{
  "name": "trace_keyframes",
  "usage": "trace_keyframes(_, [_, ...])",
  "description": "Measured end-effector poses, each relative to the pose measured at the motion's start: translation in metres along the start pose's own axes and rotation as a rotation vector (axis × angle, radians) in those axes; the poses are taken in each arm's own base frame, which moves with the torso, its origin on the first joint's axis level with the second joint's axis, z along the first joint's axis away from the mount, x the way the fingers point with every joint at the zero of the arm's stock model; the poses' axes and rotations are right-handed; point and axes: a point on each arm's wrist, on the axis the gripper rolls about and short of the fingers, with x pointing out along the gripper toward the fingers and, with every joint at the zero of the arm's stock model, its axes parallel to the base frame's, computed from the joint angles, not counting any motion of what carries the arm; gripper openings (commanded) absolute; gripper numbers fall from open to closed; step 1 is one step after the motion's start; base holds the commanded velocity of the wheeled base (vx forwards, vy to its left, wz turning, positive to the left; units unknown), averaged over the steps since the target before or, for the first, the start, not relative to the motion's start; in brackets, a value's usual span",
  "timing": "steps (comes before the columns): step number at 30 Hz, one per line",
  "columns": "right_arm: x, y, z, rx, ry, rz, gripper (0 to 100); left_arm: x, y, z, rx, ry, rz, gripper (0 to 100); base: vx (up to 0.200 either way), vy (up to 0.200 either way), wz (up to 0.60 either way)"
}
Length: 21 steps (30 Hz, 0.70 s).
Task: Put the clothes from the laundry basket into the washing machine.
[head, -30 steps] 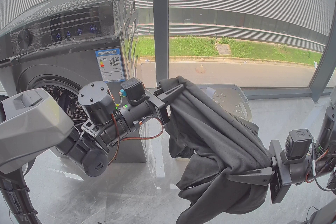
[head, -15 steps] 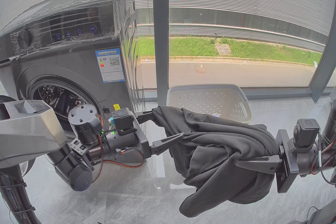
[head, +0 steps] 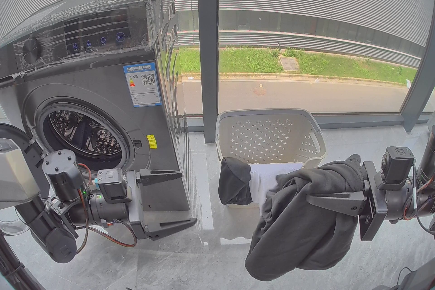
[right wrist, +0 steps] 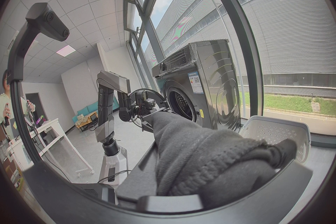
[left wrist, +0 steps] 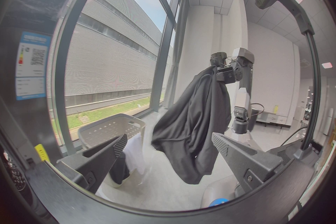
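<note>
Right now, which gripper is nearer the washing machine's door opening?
Left. The left gripper sits just below and in front of the door opening, jaws open and empty. The right gripper is out by the laundry basket, holding the dark garment.

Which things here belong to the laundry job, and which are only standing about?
Job: dark grey garment in the right gripper; white plastic laundry basket, with a white cloth and a black cloth at its front; grey front-loading washing machine; open left gripper.

Not the job: grey window pillar; white desk; teal sofa.
</note>
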Motion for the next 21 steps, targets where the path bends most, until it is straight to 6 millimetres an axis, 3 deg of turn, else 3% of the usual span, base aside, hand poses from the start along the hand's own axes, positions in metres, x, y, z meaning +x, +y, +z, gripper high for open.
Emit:
trace_keyframes(3, [0.0, 0.0, 0.001, -0.001, -0.003, -0.003, 0, -0.009, 0.003, 0.002, 0.018, -0.004, 0.026, 100, 0.0, 0.0, 0.0])
trace_keyframes(7, [0.001, 0.0, 0.001, -0.001, -0.004, 0.001, 0, -0.005, 0.002, 0.009, 0.049, -0.023, 0.001, 100, 0.0, 0.0, 0.0])
trace_keyframes(15, [0.008, 0.001, 0.004, -0.006, -0.002, 0.033, 0, 0.04, -0.033, 0.023, 0.106, -0.078, -0.222, 100, 0.0, 0.0, 0.0])
trace_keyframes(21, [0.022, 0.004, 0.01, -0.017, -0.004, 0.079, 0, 0.064, -0.056, 0.02, 0.1, -0.08, -0.33, 100, 0.0, 0.0, 0.0])
